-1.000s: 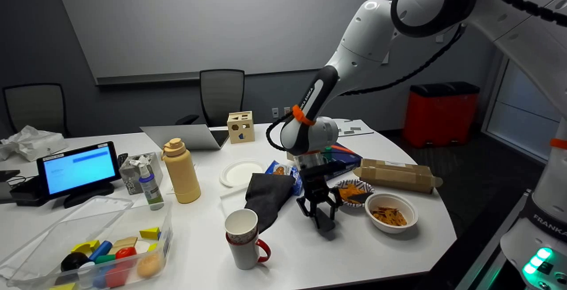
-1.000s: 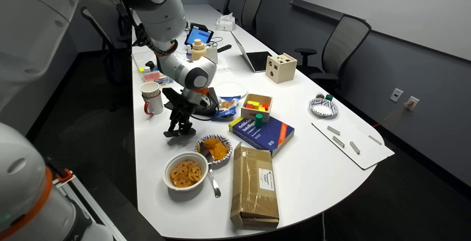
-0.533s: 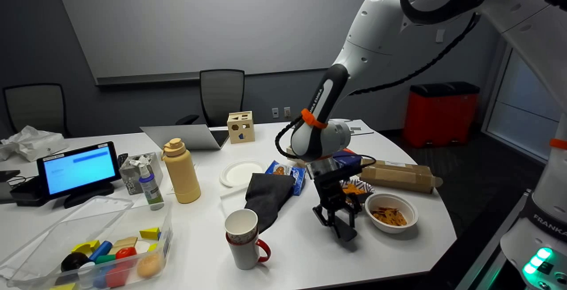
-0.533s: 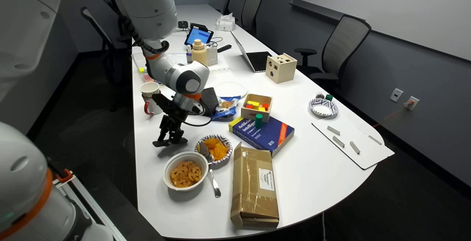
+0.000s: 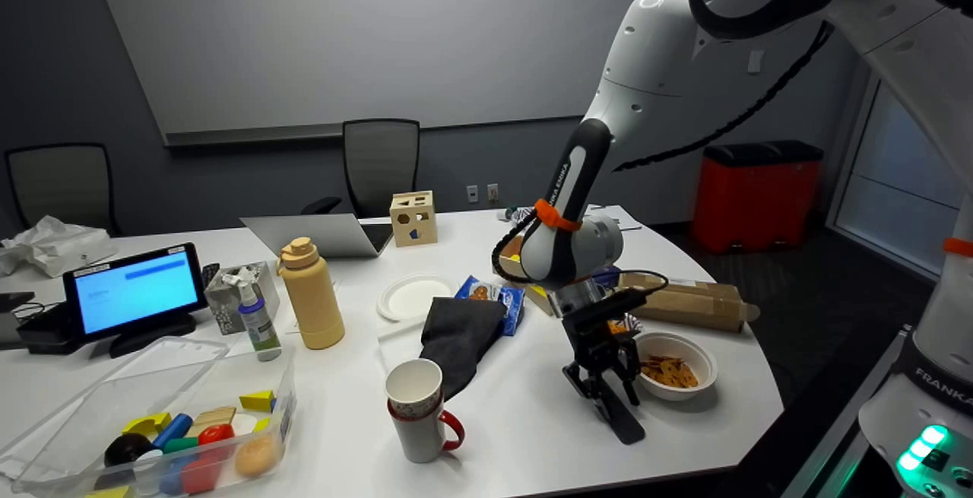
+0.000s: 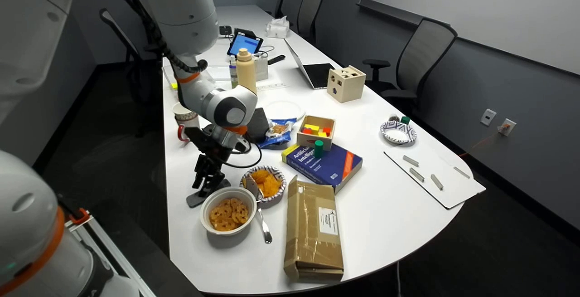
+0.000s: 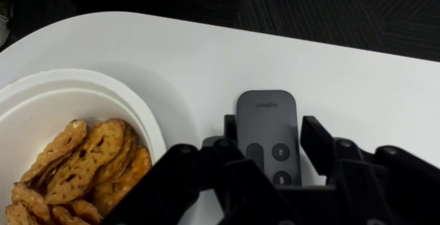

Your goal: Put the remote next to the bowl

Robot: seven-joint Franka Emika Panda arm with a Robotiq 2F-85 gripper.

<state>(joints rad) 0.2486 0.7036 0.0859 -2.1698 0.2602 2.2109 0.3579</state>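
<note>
The dark grey remote (image 7: 266, 115) lies between my gripper's fingers in the wrist view. It rests on the white table in both exterior views (image 5: 625, 423) (image 6: 195, 200), its far part hidden by the gripper. My gripper (image 7: 268, 128) is closed on it. The gripper also shows low over the table in both exterior views (image 5: 604, 390) (image 6: 207, 186). The white bowl (image 7: 44, 111) of brown snacks stands close beside the remote, apart from it. The bowl also shows in both exterior views (image 5: 676, 393) (image 6: 229, 193).
A patterned paper bowl (image 6: 280, 177) of orange chips and a spoon (image 6: 264, 226) are beside the white bowl. A cardboard box (image 6: 312, 242) lies behind them. Stacked mugs (image 5: 420, 426) and a dark cloth (image 5: 460, 338) are nearby. The table edge (image 7: 275, 36) is close to the remote.
My gripper has carried the remote toward the white bowl and lowered it. The remote now lies flat on the table, and the fingers are still closed on it.
</note>
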